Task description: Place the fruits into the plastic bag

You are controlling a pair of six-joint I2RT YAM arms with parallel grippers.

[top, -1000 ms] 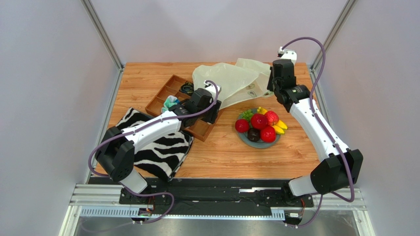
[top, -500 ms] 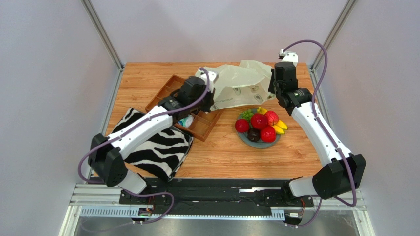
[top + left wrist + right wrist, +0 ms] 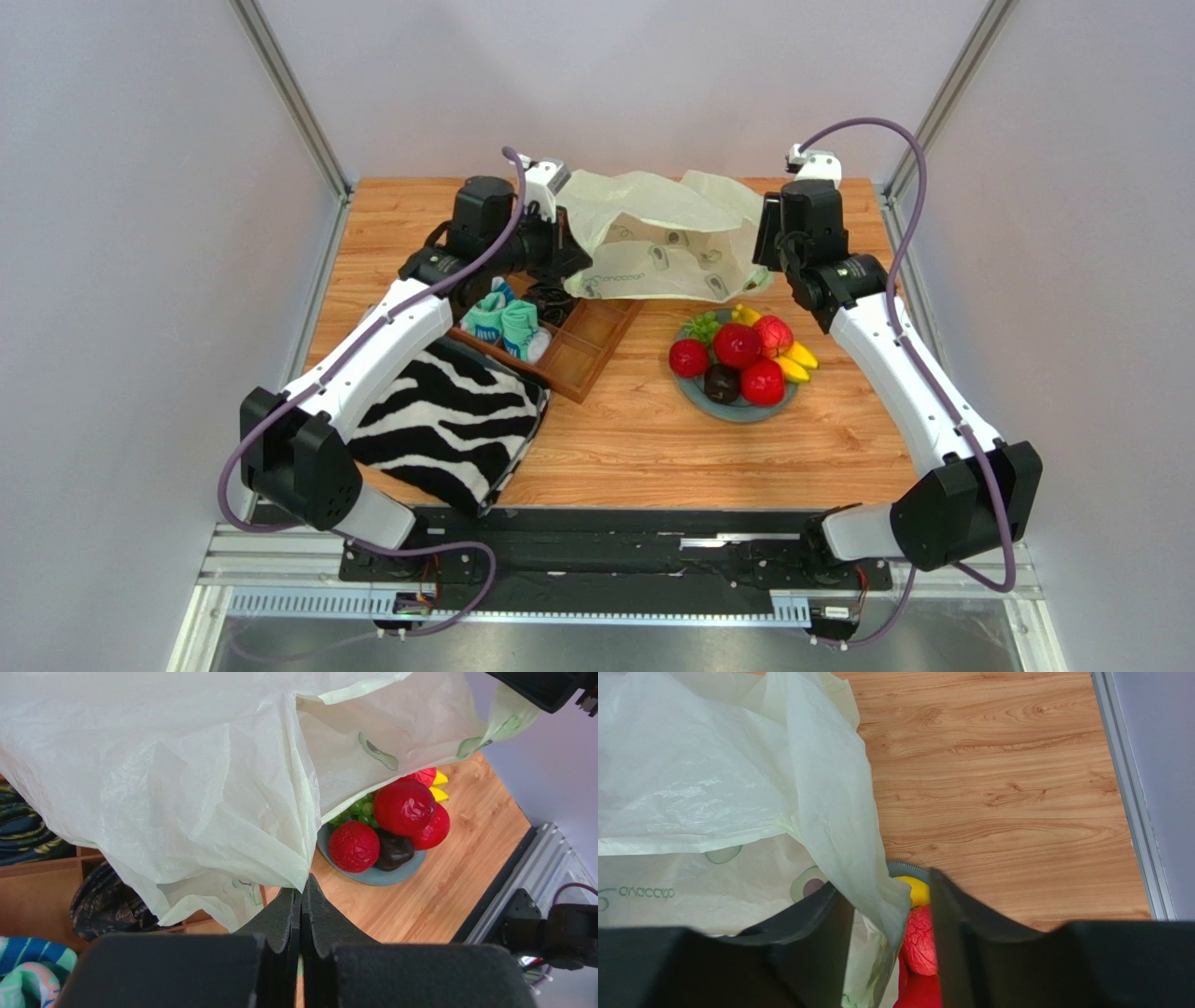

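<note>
My left end effector (image 3: pixel 302 885) is pinched flat on an edge of the plastic bag (image 3: pixel 659 238). My right end effector (image 3: pixel 884 885) stands moderately wide with a fold of the bag between the fingers; I cannot tell whether they bear on it. The bag hangs stretched between both, raised over the far side of the table (image 3: pixel 659 448), its lower hem above the far rim of the plate (image 3: pixel 699 396). All the fruits (image 3: pixel 737 357) are on the plate: four red, one dark, one grape bunch, at least two bananas. Bare wood lies near and right of the plate. The wooden tray (image 3: pixel 589 350), socks (image 3: pixel 502 319) and zebra cloth (image 3: pixel 449 420) occupy the left.
</note>
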